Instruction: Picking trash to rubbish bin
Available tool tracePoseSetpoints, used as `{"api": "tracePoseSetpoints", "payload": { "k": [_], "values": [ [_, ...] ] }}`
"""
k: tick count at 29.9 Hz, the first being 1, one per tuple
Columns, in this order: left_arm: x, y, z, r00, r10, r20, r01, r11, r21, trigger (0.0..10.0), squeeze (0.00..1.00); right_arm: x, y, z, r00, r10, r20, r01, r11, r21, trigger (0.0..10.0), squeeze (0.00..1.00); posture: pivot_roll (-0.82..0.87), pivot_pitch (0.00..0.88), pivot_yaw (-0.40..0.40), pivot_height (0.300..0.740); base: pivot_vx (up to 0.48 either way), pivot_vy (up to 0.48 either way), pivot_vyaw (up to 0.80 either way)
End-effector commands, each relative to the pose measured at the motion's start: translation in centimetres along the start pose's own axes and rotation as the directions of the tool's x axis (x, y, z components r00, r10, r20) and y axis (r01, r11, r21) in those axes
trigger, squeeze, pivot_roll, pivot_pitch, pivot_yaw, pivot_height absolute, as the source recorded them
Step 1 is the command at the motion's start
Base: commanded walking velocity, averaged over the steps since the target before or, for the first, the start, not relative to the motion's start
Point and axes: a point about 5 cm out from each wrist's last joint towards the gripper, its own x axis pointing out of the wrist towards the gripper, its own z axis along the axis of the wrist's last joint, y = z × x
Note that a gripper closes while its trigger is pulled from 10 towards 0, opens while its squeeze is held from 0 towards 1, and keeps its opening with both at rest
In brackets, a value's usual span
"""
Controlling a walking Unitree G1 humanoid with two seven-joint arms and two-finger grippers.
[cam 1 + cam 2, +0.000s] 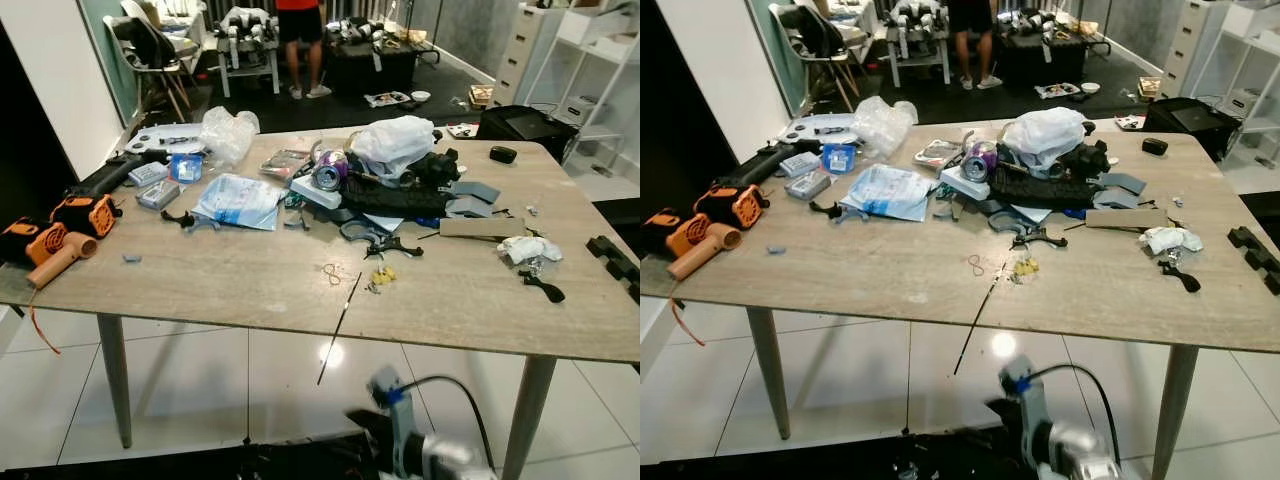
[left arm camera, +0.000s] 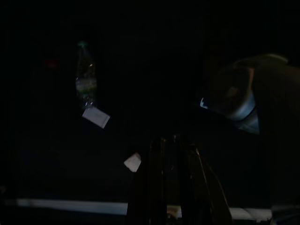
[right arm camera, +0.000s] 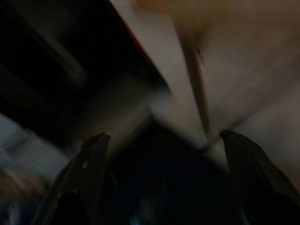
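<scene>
A cluttered wooden table [image 1: 250,280] stands before me. Loose trash on it includes a white plastic bag [image 1: 392,143], a clear plastic bag [image 1: 227,131], a blue-and-white packet [image 1: 238,200], a crushed can [image 1: 328,176] and a crumpled white tissue [image 1: 528,248]. My right arm [image 1: 405,435] shows blurred below the table's front edge. In the right wrist view my right gripper [image 3: 165,134] is open with nothing between its fingers, and the picture is smeared. The left wrist view is very dark: my left gripper [image 2: 173,139] hangs idle with its fingers together, and a plastic bottle [image 2: 85,75] and white scraps [image 2: 95,117] lie beyond.
Orange tools [image 1: 60,235] lie at the table's left edge, black parts [image 1: 612,258] at its right edge. A thin black rod [image 1: 342,322] overhangs the front edge. A person's legs [image 1: 302,45], chairs and shelves stand behind. A black case [image 1: 525,125] sits at the back right.
</scene>
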Motion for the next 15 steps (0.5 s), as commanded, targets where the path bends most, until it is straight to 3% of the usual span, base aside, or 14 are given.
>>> {"api": "tracePoseSetpoints", "payload": {
  "k": [1, 3, 6, 8, 9, 11, 12, 13, 14, 15],
  "values": [
    [-0.3, 0.6, -1.0, 0.999, 0.012, -0.030, -0.012, 1.000, 0.001, 10.0, 0.00, 0.6, 0.7, 2.4, 0.990, 0.080, 0.116, -0.080, 0.997, -0.007, 10.0, 0.00, -0.12, 0.164, 0.044, 0.740, 0.000, 0.000, 0.00],
    [-0.3, 0.6, -1.1, 0.999, 0.012, -0.031, -0.012, 1.000, 0.000, 10.0, 0.00, 0.9, 0.7, 4.8, 0.971, 0.090, 0.222, -0.080, 0.995, -0.051, 10.0, 0.00, -0.12, 0.166, 0.045, 0.740, 0.000, 0.000, 0.00],
    [-0.3, 0.7, -1.1, 0.999, 0.012, -0.031, -0.012, 1.000, -0.001, 10.0, 0.00, 1.4, -1.7, 8.7, 0.921, -0.117, 0.372, 0.170, 0.979, -0.113, 10.0, 0.00, -0.12, 0.168, 0.046, 0.740, 0.000, 0.000, 0.00],
    [-0.3, 0.7, -1.1, 0.999, 0.011, -0.031, -0.011, 1.000, 0.000, 10.0, 0.00, 1.5, -3.5, 10.8, 0.859, -0.293, 0.420, 0.381, 0.913, -0.143, 10.0, 0.00, -0.12, 0.170, 0.046, 0.740, 0.000, 0.000, 0.00],
    [-0.3, 0.7, -1.1, 0.999, 0.011, -0.031, -0.011, 1.000, 0.000, 10.0, 0.00, 1.5, -3.5, 10.8, 0.859, -0.293, 0.420, 0.381, 0.913, -0.143, 10.0, 0.00, -0.12, 0.170, 0.046, 0.740, 0.000, 0.000, 0.00],
    [-0.3, 0.8, -1.2, 0.999, 0.011, -0.031, -0.011, 1.000, 0.000, 10.0, 0.00, 1.4, -4.4, 12.2, 0.837, -0.402, 0.372, 0.513, 0.812, -0.277, 10.0, 0.00, -0.11, 0.177, 0.047, 0.740, 0.000, 0.000, 0.00],
    [-0.3, 0.8, -1.2, 0.999, 0.011, -0.031, -0.011, 1.000, 0.000, 10.0, 0.00, 1.4, -4.4, 12.2, 0.837, -0.402, 0.372, 0.513, 0.812, -0.277, 10.0, 0.00, -0.11, 0.177, 0.047, 0.740, 0.000, 0.000, 0.00],
    [-0.4, 0.8, -1.3, 0.999, 0.011, -0.032, -0.011, 1.000, -0.001, 10.0, 0.00, 1.5, -4.8, 12.7, 0.826, -0.449, 0.341, 0.555, 0.756, -0.348, 10.0, 0.00, -0.11, 0.183, 0.046, 0.740, 0.000, 0.000, 0.00],
    [-0.4, 0.8, -1.3, 0.999, 0.011, -0.032, -0.011, 1.000, -0.001, 10.0, 0.00, 1.5, -4.8, 12.7, 0.826, -0.449, 0.341, 0.555, 0.756, -0.348, 10.0, 0.00, -0.11, 0.183, 0.046, 0.740, 0.000, 0.000, 0.00],
    [-0.4, 0.9, -1.5, 0.999, 0.011, -0.034, -0.011, 1.000, -0.001, 10.0, 0.00, 1.4, -5.2, 13.2, 0.799, -0.504, 0.327, 0.600, 0.706, -0.377, 10.0, 0.00, -0.10, 0.193, 0.045, 0.740, 0.000, 0.000, 0.00]
  ]
}}
